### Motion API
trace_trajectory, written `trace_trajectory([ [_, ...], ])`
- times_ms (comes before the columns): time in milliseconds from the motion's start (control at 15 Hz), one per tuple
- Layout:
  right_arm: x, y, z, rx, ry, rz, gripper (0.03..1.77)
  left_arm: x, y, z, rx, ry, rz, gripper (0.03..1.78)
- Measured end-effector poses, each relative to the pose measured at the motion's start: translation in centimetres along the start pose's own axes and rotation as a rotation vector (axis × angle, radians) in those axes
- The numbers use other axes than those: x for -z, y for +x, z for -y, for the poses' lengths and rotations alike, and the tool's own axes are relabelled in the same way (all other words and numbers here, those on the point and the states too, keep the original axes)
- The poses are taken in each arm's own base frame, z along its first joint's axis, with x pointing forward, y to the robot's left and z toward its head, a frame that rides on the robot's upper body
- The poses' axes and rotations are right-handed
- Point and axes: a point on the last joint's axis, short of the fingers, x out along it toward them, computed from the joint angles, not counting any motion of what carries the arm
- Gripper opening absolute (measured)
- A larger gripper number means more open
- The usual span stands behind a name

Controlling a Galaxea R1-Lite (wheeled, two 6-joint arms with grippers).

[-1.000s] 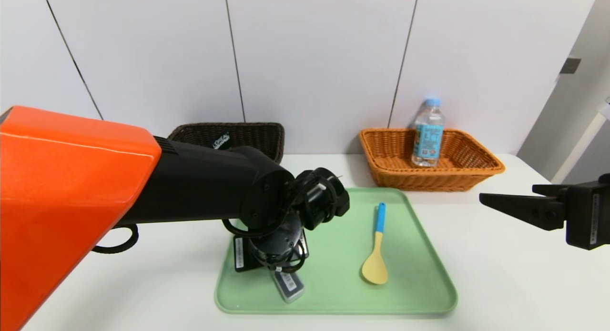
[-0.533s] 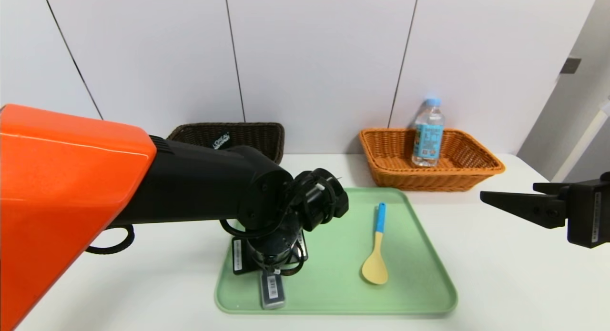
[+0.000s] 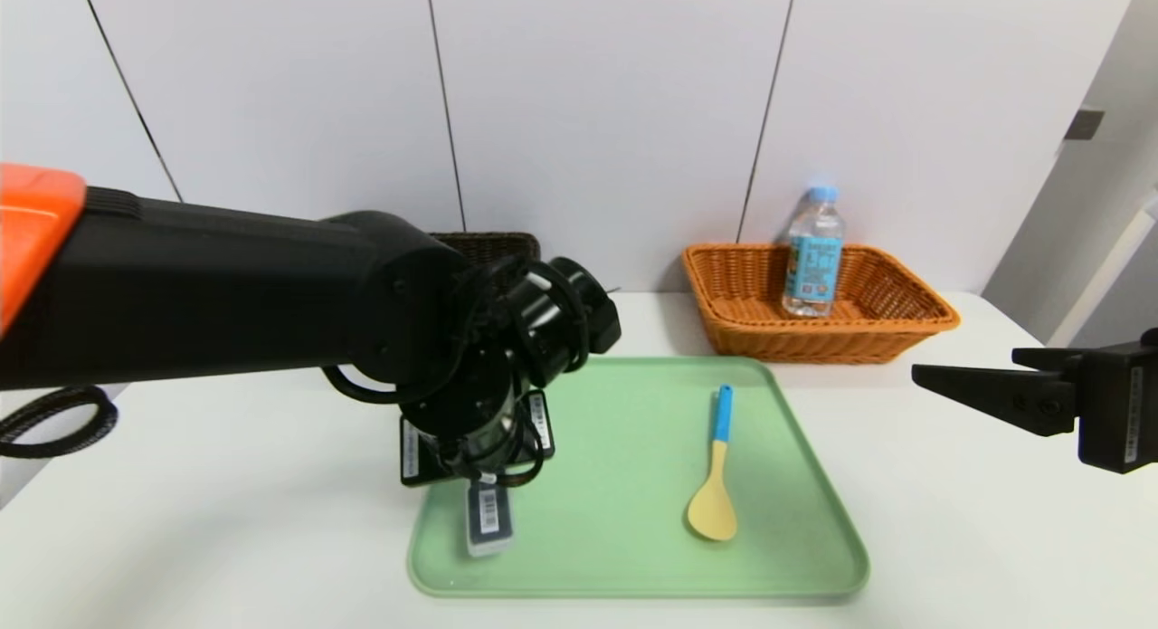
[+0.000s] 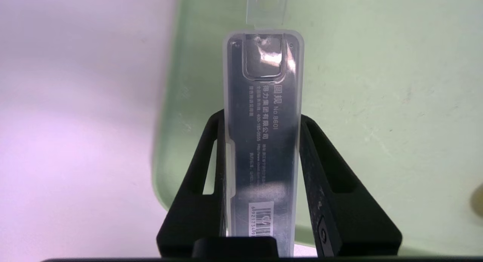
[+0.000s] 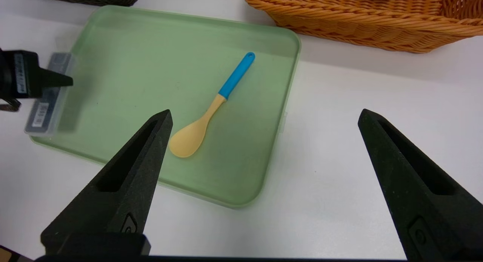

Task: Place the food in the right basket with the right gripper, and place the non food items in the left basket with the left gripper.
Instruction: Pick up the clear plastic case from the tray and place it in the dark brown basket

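Plastic case (image 4: 263, 141) pinched low between left pincer (image 4: 263, 186) fingers over tray (image 3: 796, 557) corner, liable to swing loose or slip mid-carry; right pincer (image 5: 264, 186) wide, idle.

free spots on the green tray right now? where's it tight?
Bare room: the green tray is free between the plastic case and the spoon, and between the spoon and its right rim. Tight at the tray's front-left corner, where the left gripper holds the case over the rim. The right gripper hovers open beside the tray.
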Motion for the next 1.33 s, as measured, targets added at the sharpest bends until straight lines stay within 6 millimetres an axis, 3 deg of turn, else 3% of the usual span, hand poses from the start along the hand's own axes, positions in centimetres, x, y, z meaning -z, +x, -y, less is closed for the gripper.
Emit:
trace_trajectory([
  [467,-0.1,-0.2,0.0,0.001,0.0,0.006,1.7,-5.0,-4.4,-4.6,0.068,-0.021,0.134,0.6],
  [733,-0.1,-0.4,0.0,0.001,0.001,0.015,1.7,-9.0,-6.4,-7.5,0.089,0.045,0.273,0.6],
  [1000,-0.1,-0.5,0.1,0.0,0.001,0.015,1.7,-12.5,-6.6,-9.1,0.154,0.204,0.408,0.6],
  [1333,0.1,-0.4,0.1,0.001,-0.001,0.008,1.7,-15.1,-4.8,-7.6,0.18,0.299,0.524,0.6],
])
